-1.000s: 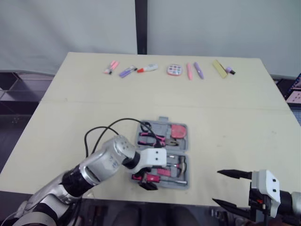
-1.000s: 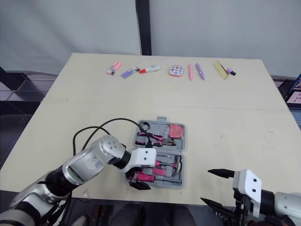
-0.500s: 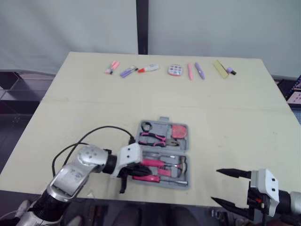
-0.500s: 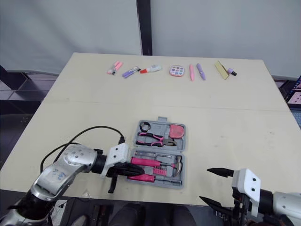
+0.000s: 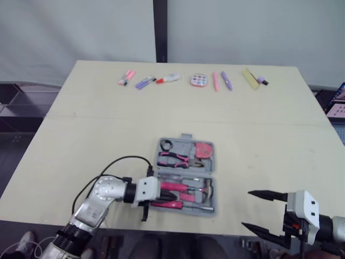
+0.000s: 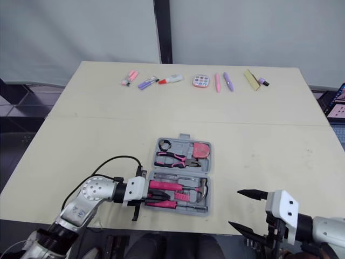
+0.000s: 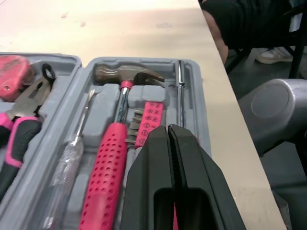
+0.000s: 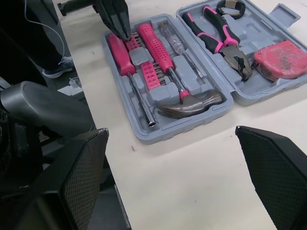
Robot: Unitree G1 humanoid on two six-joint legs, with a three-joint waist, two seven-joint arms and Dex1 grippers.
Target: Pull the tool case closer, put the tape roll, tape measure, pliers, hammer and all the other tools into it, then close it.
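Right eye view: pens [image 6: 218, 82] beyond case [image 6: 186, 137]

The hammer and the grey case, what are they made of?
The hammer seems to have a metal head: it is dull brownish-grey with a slight shine. Its pink handle has rows of dots, so it is probably a rubber or plastic grip. The tool case looks like matte grey moulded plastic, with a shaped pocket for each tool.
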